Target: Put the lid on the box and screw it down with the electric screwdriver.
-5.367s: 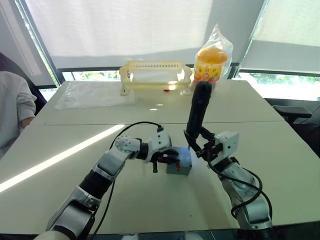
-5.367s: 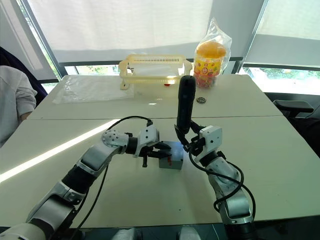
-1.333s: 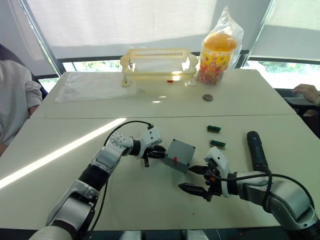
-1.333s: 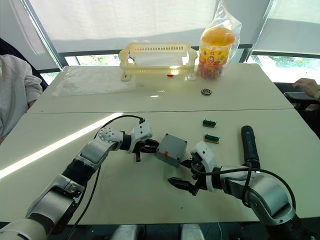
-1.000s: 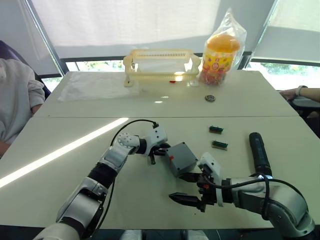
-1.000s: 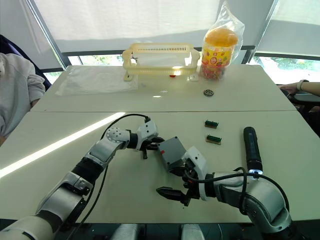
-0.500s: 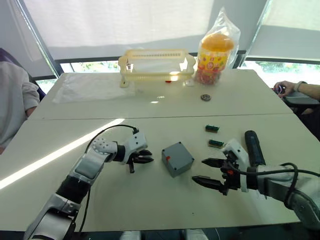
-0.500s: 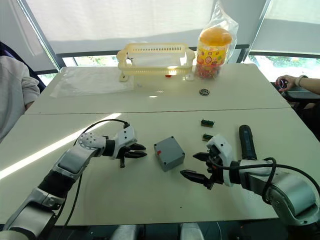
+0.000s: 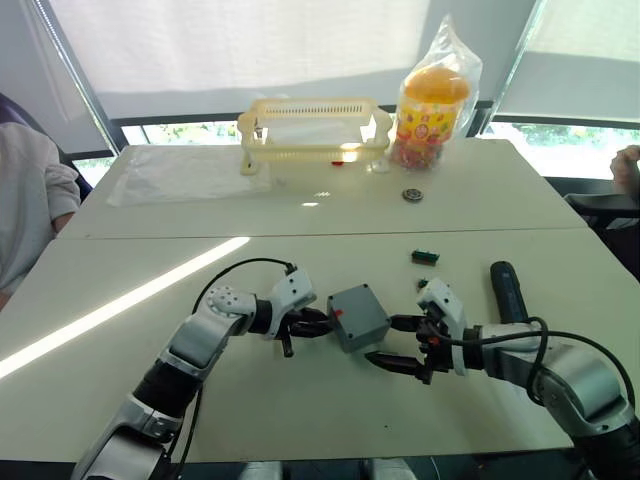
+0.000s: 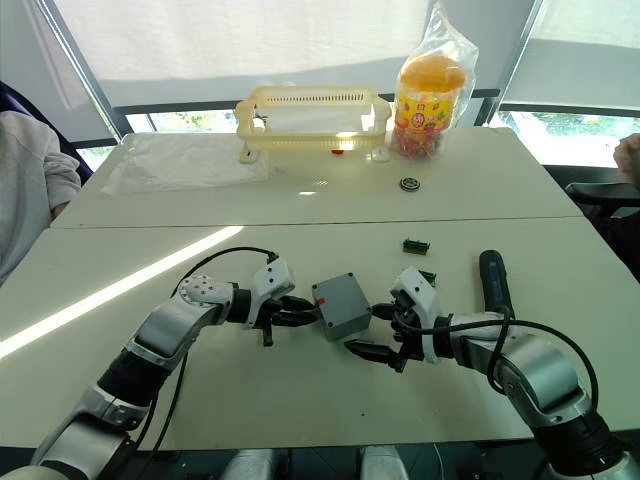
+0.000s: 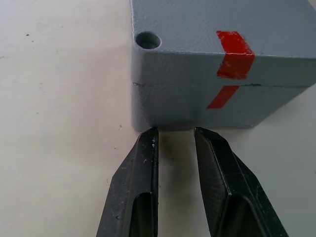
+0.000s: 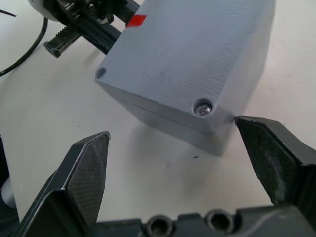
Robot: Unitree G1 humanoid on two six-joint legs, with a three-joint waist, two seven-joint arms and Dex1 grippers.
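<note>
The grey box [image 9: 357, 316] stands on the table between my two grippers, and the lid [image 12: 197, 49] sits on top of it. A seam runs around the side and a screw [image 12: 203, 108] sits in one corner hole. Red tape [image 11: 232, 49] marks the side facing my left gripper [image 9: 305, 322], whose fingers are a narrow gap apart, tips just short of that side. My right gripper [image 9: 394, 342] is wide open, its fingers flanking a corner of the box, one fingertip touching it. The black electric screwdriver [image 9: 507, 290] lies on the table to the right, beside my right forearm.
A yellow slotted basket [image 9: 312, 130] and a bagged orange-lidded jar [image 9: 432, 100] stand at the far edge. Small green parts [image 9: 425, 257] and a round disc [image 9: 412, 195] lie beyond the box. A clear plastic sheet [image 9: 185, 180] lies far left. A person's sleeve [image 9: 25, 220] is at the left.
Both grippers have closed in on the box: the left moved right up to its red-taped side, and the right moved left to straddle its corner. The screwdriver that my right gripper held upright earlier now lies on the table.
</note>
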